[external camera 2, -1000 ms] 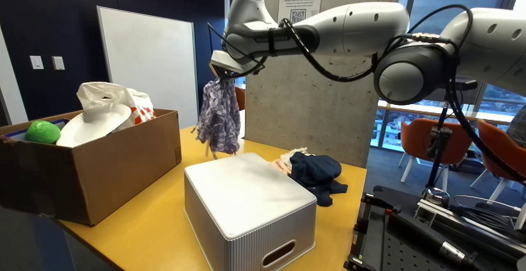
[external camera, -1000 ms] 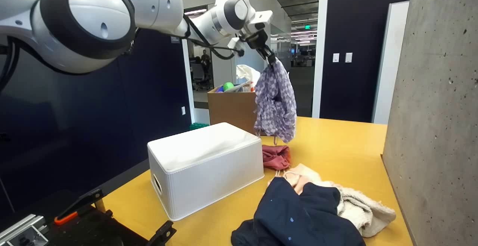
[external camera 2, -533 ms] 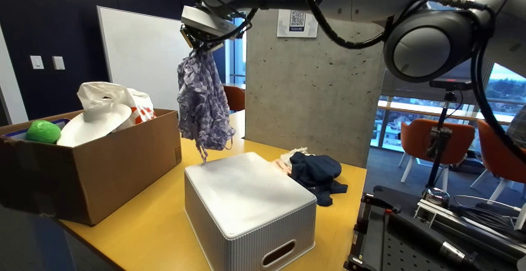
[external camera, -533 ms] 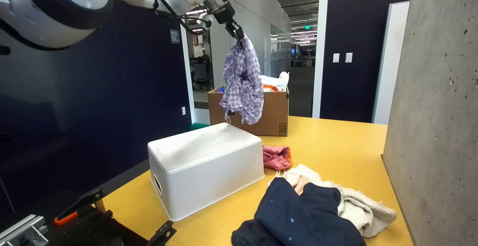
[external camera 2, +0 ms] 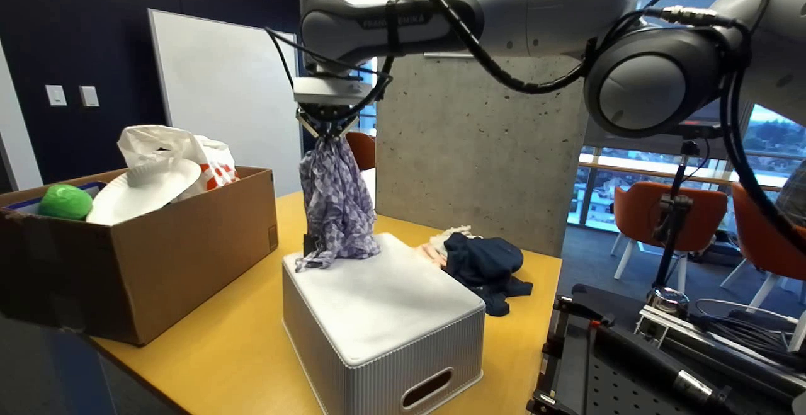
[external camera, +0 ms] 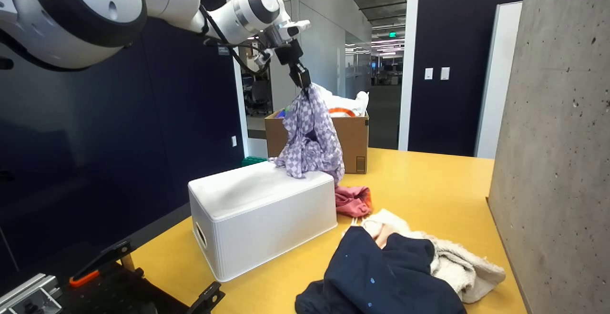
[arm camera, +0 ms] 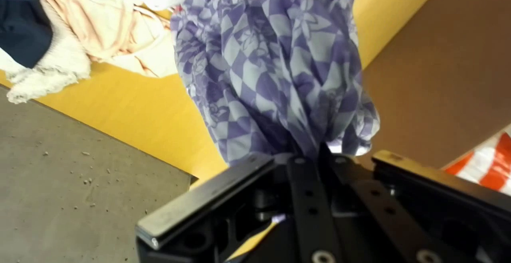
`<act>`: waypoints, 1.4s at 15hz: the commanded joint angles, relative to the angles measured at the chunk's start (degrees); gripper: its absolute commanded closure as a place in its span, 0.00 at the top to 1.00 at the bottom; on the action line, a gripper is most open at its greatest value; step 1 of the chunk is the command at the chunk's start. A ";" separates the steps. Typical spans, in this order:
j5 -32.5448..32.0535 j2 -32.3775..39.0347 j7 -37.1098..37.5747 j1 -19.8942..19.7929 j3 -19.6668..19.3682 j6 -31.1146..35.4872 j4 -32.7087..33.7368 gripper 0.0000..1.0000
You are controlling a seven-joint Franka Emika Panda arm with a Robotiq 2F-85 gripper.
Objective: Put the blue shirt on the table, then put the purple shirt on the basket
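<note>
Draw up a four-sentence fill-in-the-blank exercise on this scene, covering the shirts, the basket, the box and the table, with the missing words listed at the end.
1. Of the purple shirt and the navy shirt, the fingers hold the ____ one.
2. The purple shirt's lower end touches a basket whose color is ____.
3. A paper plate sticks up from a box made of brown ____.
4. The table under the navy shirt is colored ____.

Missing words: purple; white; cardboard; yellow.

Purple shirt (arm camera: 267, 71) with pale-grey checks
</note>
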 commanded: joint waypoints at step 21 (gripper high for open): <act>6.41 7.54 -34.76 3.00 11.97 -43.22 2.33 0.01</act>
